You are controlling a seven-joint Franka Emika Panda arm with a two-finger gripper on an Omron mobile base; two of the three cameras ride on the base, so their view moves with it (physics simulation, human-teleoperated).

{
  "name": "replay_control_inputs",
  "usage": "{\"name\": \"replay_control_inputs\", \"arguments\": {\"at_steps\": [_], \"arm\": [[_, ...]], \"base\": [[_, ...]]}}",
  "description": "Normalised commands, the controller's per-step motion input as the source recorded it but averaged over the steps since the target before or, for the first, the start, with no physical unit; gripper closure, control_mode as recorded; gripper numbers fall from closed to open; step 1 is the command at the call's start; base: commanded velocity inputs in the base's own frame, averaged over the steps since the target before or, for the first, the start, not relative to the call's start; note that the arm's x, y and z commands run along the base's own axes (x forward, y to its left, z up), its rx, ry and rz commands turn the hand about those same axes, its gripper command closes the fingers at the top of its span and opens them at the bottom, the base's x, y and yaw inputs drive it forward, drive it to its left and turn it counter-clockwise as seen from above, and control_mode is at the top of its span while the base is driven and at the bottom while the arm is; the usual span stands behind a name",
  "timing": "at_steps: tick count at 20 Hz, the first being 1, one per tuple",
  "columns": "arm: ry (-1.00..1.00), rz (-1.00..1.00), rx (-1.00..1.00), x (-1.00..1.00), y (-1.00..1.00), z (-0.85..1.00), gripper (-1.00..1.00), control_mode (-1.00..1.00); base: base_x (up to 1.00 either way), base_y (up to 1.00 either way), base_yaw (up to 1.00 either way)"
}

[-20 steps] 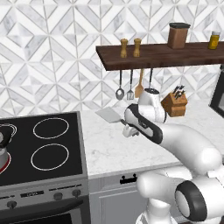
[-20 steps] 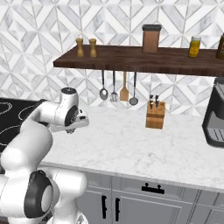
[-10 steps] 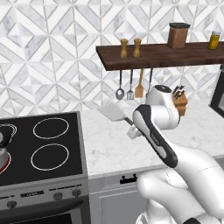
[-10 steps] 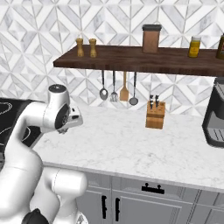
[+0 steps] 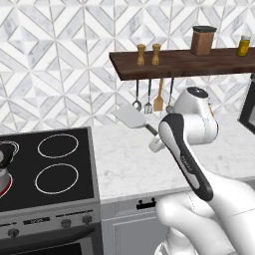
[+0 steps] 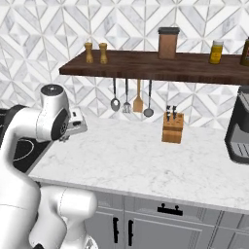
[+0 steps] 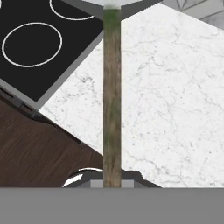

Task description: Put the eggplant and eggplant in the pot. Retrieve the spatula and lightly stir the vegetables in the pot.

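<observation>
Spatula (image 5: 130,116) higher, nearer the hanging utensils (image 5: 149,96) — stovetop (image 5: 59,164) alongside.

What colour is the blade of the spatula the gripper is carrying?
Light grey, on the spatula; the left base view shows it best.

Spatula (image 5: 130,116) in my grip: matt grey blade, handle looks like mottled wood. Below tool I see white veined marble counter (image 7: 175,100); beside it glossy black glass cooktop (image 7: 39,43).
</observation>
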Motion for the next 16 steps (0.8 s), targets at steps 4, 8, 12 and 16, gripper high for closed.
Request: {"name": "replay_control_inputs", "arguments": {"at_steps": [4, 8, 12, 16], "arm": [[0.00, 0.00, 0.00, 0.00, -0.01, 0.00, 1.00, -1.00], [0.00, 0.00, 0.00, 0.00, 0.00, 0.00, 1.00, -1.00], [0.00, 0.00, 0.00, -0.08, 0.00, 0.28, 1.00, -1.00], [0.00, 0.00, -0.02, -0.17, 0.00, 0.62, 1.00, -1.00]], "base": [[0.00, 0.00, 0.00], [0.00, 0.00, 0.00], [0.00, 0.00, 0.00], [0.00, 0.00, 0.00]]}}
